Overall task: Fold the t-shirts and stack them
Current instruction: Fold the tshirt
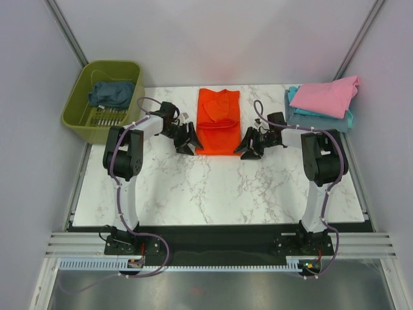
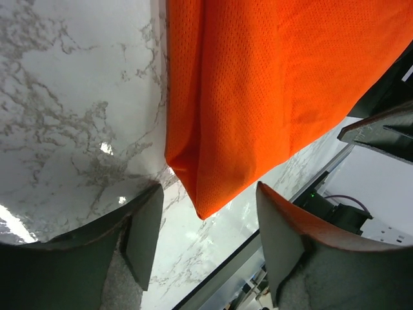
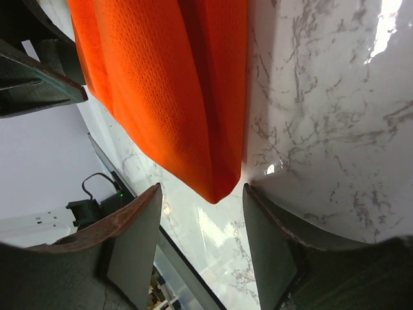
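Observation:
The orange-red t-shirt (image 1: 218,120) lies partly folded into a long strip at the back middle of the marble table. My left gripper (image 1: 191,143) is open at its near left corner; in the left wrist view that corner (image 2: 206,205) sits between my spread fingers, not pinched. My right gripper (image 1: 247,146) is open at the near right corner, which shows in the right wrist view (image 3: 216,190) between the open fingers. A pink t-shirt (image 1: 326,95) lies folded on a light teal one (image 1: 349,119) at the back right. A dark slate-blue shirt (image 1: 112,93) lies in the basket.
An olive-green plastic basket (image 1: 76,117) stands at the back left, on the table's corner. White walls close in at both sides. The marble table top (image 1: 219,187) stretches between the arms and the black front edge.

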`<state>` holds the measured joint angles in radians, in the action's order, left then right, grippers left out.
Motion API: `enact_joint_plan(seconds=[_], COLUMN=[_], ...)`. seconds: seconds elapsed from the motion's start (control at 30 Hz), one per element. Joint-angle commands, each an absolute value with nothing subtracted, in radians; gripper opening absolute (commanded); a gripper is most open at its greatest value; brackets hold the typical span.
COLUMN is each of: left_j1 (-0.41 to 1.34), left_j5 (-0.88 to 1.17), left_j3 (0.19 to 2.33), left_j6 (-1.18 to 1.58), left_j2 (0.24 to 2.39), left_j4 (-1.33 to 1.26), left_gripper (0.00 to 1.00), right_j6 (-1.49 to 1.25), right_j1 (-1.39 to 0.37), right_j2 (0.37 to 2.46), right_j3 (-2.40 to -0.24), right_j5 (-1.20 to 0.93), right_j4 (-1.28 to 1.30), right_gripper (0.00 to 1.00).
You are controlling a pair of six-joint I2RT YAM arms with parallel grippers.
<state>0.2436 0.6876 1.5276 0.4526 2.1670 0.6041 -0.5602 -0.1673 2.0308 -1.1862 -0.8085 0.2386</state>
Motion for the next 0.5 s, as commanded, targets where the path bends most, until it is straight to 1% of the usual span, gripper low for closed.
enact_joint_plan(seconds=[0.0, 0.03, 0.07, 0.1, 0.2, 0.27, 0.47], left_j1=[0.245, 0.245, 0.244, 0.244, 0.245, 0.247, 0.247], left_j5=[0.680, 0.681, 0.689, 0.690, 0.693, 0.695, 0.696], left_j3=[1.531, 1.531, 1.532, 1.534, 1.539, 1.540, 1.546], left_j6=[0.472, 0.474, 0.474, 0.479, 0.486, 0.486, 0.491], left_j2=[2.195, 2.200, 2.201, 2.209, 2.218, 2.223, 2.235], left_j4=[0.581, 0.581, 0.578, 0.577, 0.572, 0.571, 0.566], left_gripper=[0.64, 0.63, 0.58, 0.56, 0.51, 0.50, 0.50], right_j6=[-0.554, -0.552, -0.551, -0.551, -0.548, -0.542, -0.537], right_j1=[-0.178, -0.178, -0.178, -0.178, -0.178, -0.178, -0.179], right_j2=[2.065, 2.066, 2.066, 2.068, 2.069, 2.071, 2.083], right_j3=[-1.203, -1.206, -1.207, -1.209, -1.210, -1.210, -1.221], right_j5=[-0.776, -0.776, -0.778, -0.775, -0.775, -0.772, -0.764], right_j4=[0.219, 0.218, 0.218, 0.216, 0.215, 0.210, 0.207], right_gripper=[0.61, 0.61, 0.59, 0.58, 0.54, 0.52, 0.50])
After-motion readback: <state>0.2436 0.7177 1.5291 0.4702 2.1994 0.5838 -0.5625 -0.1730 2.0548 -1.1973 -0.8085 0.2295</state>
